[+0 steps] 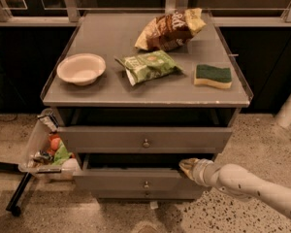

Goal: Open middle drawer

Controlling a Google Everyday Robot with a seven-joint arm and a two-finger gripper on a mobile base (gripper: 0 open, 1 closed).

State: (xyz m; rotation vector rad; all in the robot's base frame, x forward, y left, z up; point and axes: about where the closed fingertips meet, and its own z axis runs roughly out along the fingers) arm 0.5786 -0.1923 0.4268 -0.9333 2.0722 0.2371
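The middle drawer (136, 181) is the second of three grey fronts in the cabinet, with a small round knob (146, 184) at its centre. It stands pulled out a little, with a dark gap above its front. My gripper (186, 167) is at the drawer's upper right edge, reaching in from the right on a white arm (247, 184). The top drawer (145, 139) above is also slightly out. Only a thin strip of the bottom drawer (150, 196) shows.
On the cabinet top (111, 89) lie a white bowl (81, 69), a green chip bag (148, 66), a brown chip bag (169, 29) and a green-yellow sponge (213, 75). A clear bin of items (46, 149) hangs on the left side. The floor is speckled.
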